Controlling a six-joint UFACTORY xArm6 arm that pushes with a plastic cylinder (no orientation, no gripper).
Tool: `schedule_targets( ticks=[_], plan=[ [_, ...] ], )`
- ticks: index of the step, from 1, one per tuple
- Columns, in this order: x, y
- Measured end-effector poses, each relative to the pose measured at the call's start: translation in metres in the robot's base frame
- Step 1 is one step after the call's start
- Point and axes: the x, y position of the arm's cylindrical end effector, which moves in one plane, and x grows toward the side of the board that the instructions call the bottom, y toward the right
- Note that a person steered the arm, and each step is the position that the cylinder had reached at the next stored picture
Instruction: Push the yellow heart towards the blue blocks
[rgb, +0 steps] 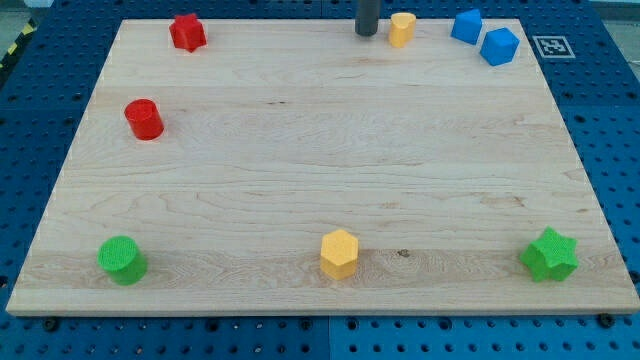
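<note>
Your tip sits at the far edge, just left of the yellow heart; it has no jaws. Blue blocks lie right of the heart.

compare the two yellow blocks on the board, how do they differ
The yellow heart sits at the view's top edge, just right of my tip; the yellow hexagon sits near the view's bottom edge, far from the tip. The heart looks rounded and lobed, the hexagon flat-sided. The heart lies left of the two blue blocks; the hexagon has no close neighbour. Both are yellow and rest on the wooden board.
</note>
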Motion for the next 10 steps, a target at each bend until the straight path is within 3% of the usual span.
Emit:
schedule_targets(
  ticks=[7,10],
  plan=[
    [0.012,0.026],
    [0.013,0.069]
  ],
)
